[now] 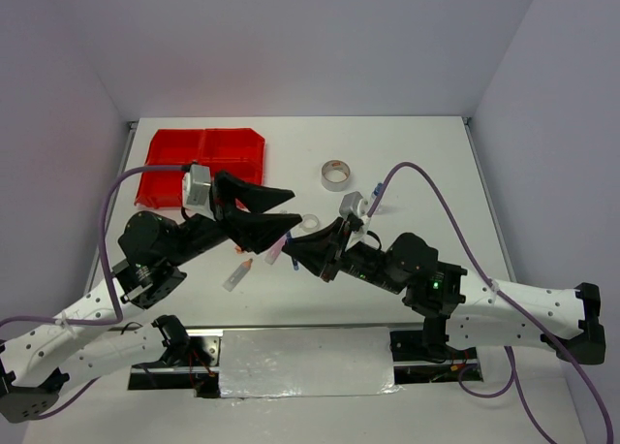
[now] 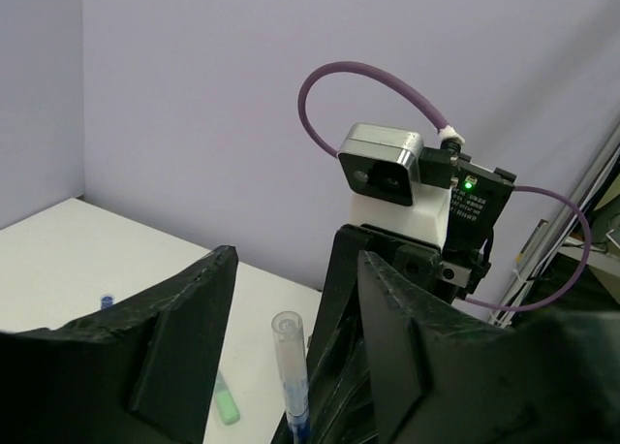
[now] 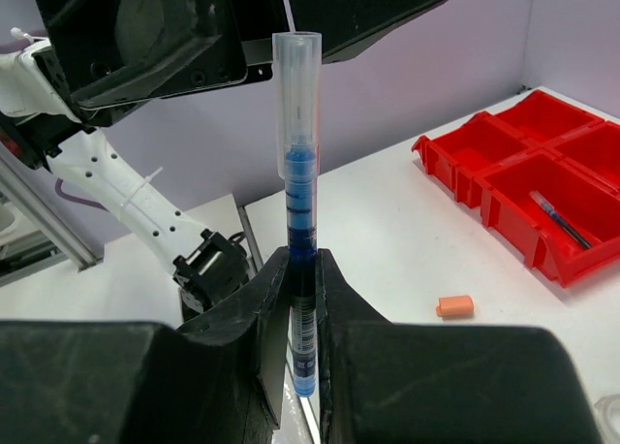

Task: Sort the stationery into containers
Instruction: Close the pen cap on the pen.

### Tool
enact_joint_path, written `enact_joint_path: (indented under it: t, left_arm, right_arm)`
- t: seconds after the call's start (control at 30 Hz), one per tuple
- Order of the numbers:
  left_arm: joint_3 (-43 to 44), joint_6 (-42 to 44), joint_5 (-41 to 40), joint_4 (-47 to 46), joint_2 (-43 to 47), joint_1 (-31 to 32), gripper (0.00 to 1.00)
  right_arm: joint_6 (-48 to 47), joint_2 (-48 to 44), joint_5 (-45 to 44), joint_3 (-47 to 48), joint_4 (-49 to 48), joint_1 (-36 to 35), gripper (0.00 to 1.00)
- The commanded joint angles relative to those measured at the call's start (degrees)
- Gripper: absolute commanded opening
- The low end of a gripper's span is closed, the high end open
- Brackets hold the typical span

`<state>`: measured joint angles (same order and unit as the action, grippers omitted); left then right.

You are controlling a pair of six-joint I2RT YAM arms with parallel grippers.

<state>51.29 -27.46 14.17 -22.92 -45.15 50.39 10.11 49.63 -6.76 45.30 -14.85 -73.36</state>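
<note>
My right gripper (image 3: 303, 265) is shut on a blue pen with a clear cap (image 3: 298, 173) and holds it upright above the table. The cap end stands between the open fingers of my left gripper (image 2: 295, 269), which do not touch the pen (image 2: 289, 366). In the top view the two grippers meet at mid-table, left (image 1: 294, 205) facing right (image 1: 298, 252). The red organiser tray (image 1: 205, 163) lies at the far left; one compartment holds a thin dark pen (image 3: 560, 218).
A grey tape roll (image 1: 336, 174) and a clear tape ring (image 1: 311, 222) lie behind the grippers. An orange-tipped marker (image 1: 238, 274) lies near the front. A green marker (image 2: 225, 405) and an orange piece (image 3: 453, 306) lie on the table.
</note>
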Motion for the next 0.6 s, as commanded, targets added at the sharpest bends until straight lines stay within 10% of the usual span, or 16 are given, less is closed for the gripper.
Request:
enact_joint_path:
  t: [0.0, 0.57]
  left_arm:
    - [0.22, -0.75, -0.11, -2.13, 0.67, 0.15, 0.64]
    - [0.39, -4.26, 0.85, 0.5, -0.64, 0.15, 0.22]
  right_arm:
    - [-0.79, -0.93, -0.7, 0.84, -0.97, -0.2, 0.0]
    - [-1.23, -1.46, -2.81, 1.11, -0.7, -0.2, 0.0]
